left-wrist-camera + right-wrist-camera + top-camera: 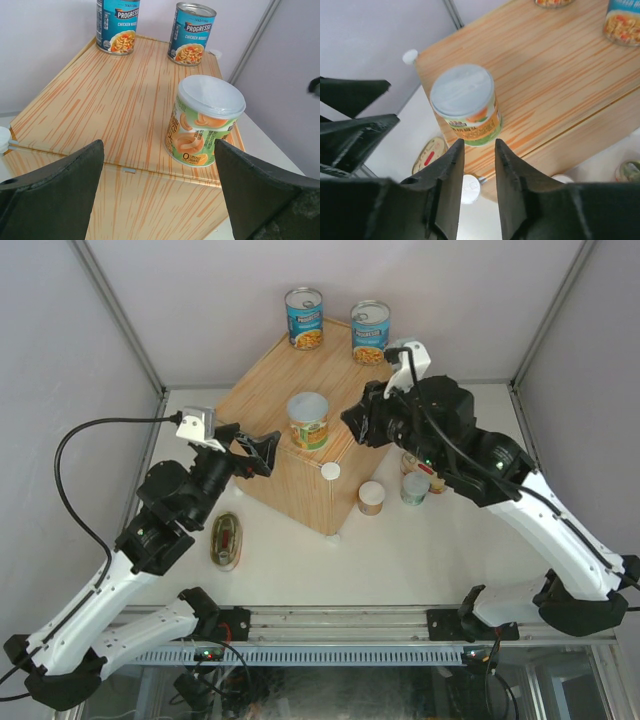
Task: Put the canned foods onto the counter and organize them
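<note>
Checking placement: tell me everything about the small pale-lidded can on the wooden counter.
The small can is squat and round, with a pale plastic lid and a green-and-orange label picturing food. It stands upright near the front edge of the counter, apart from the two blue soup cans behind it, touching only the counter.

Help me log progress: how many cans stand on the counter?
3. One blue can at the counter's far edge, a second blue can right of it, a pale-lidded can nearer. The right arm covers one corner.
</note>
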Motion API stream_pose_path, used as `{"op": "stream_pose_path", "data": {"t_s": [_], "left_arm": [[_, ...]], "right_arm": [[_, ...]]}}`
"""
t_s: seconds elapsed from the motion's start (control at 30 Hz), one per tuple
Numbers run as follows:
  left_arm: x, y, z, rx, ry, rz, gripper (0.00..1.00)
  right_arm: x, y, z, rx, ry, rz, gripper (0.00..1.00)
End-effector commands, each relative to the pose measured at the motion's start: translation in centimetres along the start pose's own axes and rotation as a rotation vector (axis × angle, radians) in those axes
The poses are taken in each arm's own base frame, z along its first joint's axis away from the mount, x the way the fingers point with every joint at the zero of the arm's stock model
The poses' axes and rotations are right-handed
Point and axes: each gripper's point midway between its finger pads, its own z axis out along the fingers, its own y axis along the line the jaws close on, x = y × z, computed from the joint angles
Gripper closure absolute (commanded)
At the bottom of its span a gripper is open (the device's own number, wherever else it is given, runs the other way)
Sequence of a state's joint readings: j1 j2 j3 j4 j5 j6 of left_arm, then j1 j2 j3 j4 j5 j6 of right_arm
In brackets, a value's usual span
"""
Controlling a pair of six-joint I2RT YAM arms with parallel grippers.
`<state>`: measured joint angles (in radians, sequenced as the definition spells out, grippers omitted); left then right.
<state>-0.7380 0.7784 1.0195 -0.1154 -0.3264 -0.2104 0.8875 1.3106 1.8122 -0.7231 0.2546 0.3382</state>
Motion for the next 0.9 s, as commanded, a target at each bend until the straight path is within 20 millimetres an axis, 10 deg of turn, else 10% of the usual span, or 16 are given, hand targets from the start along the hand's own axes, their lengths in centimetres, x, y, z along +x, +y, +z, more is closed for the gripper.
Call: {"op": "stream_pose_path", "data": {"t_s": [0.0,0.87], "left_arm": [[-0.7,-0.3,-0.1,0.022,-0.024,-0.010,0.06],[-1.5,0.4,-0.3,-0.015,-0.063,0.002,0.06]], "right_arm": [[1.4,0.4,2.0,-0.019,0.004,0.027,0.73],[4.4,1.0,9.9,-0.064,0.098,0.054,0.78]]}}
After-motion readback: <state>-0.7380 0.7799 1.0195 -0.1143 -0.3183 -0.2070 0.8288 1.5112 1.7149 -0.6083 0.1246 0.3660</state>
